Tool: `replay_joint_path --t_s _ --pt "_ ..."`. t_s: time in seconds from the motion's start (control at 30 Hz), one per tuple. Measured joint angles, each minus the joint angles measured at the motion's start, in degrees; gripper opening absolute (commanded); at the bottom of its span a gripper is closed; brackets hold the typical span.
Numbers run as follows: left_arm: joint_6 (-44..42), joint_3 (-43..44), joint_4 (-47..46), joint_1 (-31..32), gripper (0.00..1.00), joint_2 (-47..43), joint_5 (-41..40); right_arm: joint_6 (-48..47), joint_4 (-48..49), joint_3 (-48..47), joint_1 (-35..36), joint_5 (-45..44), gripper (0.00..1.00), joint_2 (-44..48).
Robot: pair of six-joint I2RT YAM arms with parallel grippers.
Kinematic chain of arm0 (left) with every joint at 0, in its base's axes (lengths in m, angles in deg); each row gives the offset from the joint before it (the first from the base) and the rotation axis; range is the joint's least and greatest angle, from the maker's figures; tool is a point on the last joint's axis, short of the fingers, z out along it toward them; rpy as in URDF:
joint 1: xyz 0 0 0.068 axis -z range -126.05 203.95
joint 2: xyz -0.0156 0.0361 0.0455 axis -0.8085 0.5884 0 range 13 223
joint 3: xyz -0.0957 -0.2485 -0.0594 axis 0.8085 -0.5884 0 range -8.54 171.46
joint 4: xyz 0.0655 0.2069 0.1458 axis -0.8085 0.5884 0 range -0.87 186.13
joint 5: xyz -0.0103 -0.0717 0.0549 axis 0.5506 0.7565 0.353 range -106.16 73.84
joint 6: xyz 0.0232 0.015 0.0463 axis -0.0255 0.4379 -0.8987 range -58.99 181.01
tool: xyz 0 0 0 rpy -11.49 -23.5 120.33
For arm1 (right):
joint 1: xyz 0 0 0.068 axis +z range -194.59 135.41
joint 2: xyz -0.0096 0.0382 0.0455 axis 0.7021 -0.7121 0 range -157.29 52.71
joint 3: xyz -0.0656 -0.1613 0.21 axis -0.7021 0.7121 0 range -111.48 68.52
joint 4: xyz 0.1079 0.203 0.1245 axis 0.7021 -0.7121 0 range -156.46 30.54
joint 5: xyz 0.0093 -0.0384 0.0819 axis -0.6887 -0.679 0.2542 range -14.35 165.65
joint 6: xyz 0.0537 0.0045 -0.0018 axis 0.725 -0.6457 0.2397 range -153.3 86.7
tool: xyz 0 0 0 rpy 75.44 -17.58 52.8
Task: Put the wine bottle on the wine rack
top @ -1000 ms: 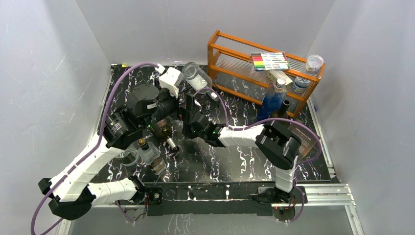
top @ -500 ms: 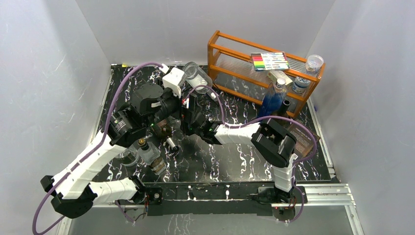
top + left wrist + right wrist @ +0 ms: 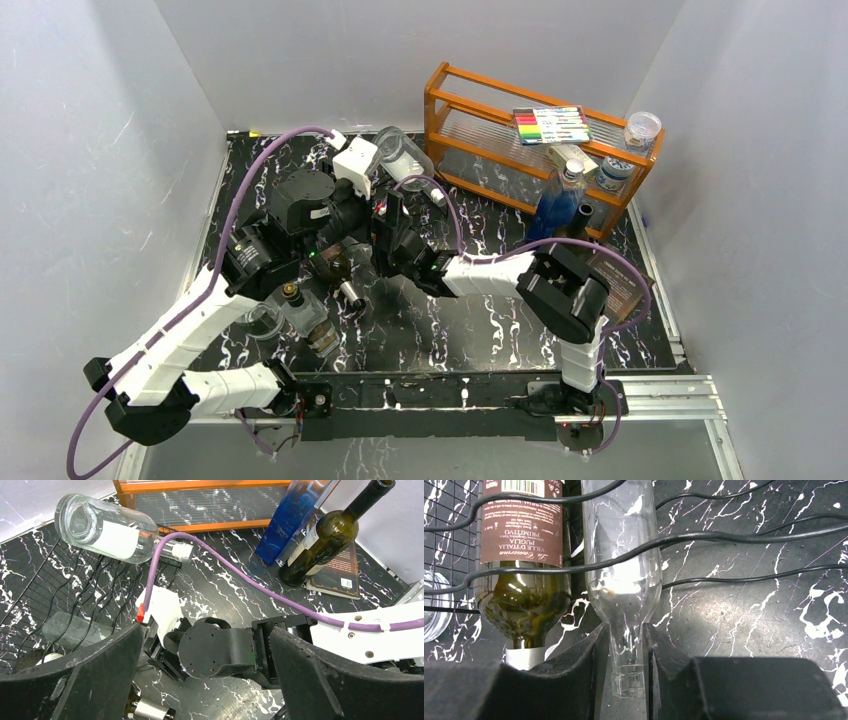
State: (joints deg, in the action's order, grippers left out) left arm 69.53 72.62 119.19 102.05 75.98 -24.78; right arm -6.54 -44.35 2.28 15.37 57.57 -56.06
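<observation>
Bottle in right gripper edged deeper into wine rack.

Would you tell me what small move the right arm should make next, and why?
Probably open the right gripper: it pinches the neck of the clear bottle, whose body already lies in the wine rack beside the dark wine bottle.
</observation>
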Motion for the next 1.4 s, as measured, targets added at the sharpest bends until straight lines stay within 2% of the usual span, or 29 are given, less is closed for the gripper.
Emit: replay_joint_path --t_s 0.2,0.27,0.43,0.63,0.83,0.97,1.13,1.27,1.4 --pt "-0.07 0.00 0.00 0.00 0.98 0.02 -0.33 0.02 -0.37 2.64 -0.22 2.10 0.63 1.86" --pt "-0.24 0.02 0.00 0.00 0.98 0.02 -0.63 0.20 -1.75 3.48 -0.24 2.67 0.67 3.80" --pt "-1.51 1.77 0.81 0.00 0.98 0.22 -1.84 0.57 -3.15 3.67 -0.26 3.04 0.69 12.00" --pt "-5.14 11.65 2.58 0.00 0.98 0.94 -5.05 3.10 -5.90 4.94 -0.39 -0.92 0.69 24.15" --pt "-6.16 15.58 1.66 0.00 0.98 -2.38 -6.45 5.16 -19.61 6.14 -2.75 -6.51 0.73 33.38" --pt "-5.57 13.55 0.39 0.00 0.98 -4.59 -6.93 4.42 -30.08 3.74 -8.41 -8.11 0.75 39.80" --pt "-4.33 8.13 -1.09 0.00 0.98 -6.10 -6.84 2.38 -38.93 -3.78 -16.94 -9.25 0.75 45.77" --pt "-3.30 4.26 -2.12 0.00 0.98 -5.11 -5.75 0.87 -44.26 -10.32 -17.46 -12.17 0.74 47.08" --pt "-1.88 -0.63 -3.41 0.00 0.98 -3.82 -2.86 1.81 -51.04 -15.69 -17.46 -18.71 0.73 47.43"
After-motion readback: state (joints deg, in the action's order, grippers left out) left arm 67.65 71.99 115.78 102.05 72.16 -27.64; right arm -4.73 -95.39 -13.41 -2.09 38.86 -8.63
